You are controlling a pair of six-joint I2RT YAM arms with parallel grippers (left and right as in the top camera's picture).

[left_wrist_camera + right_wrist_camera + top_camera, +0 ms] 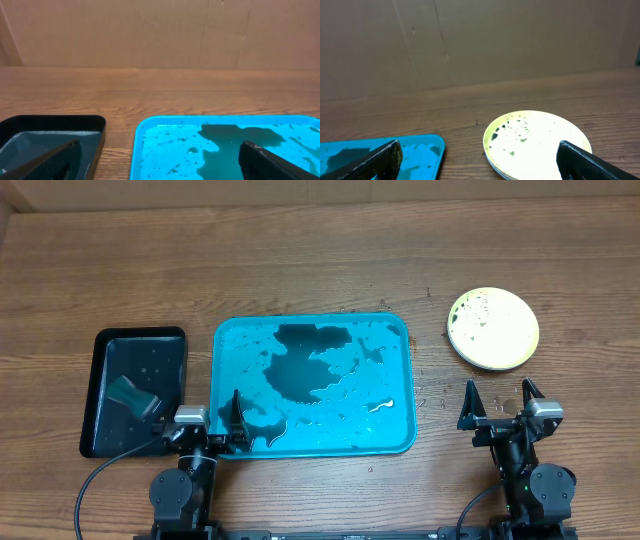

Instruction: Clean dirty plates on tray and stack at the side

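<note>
Plates off tray, both grippers wide and empty.
You find the plates [493, 328] stacked on the table [320, 250], right of the wet tray [312, 321]; left gripper [160, 144], right gripper [498, 400].

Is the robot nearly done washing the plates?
Nearly, it seems. Done: the blue tray holds only puddles, and the plates sit stacked on the table to its right. In hand: nothing; the left pincer and right pincer are both open and empty, and the sponge lies in the black tray. Left: maybe one thing, since the top one shows dark specks. I cannot count the stack.
</note>
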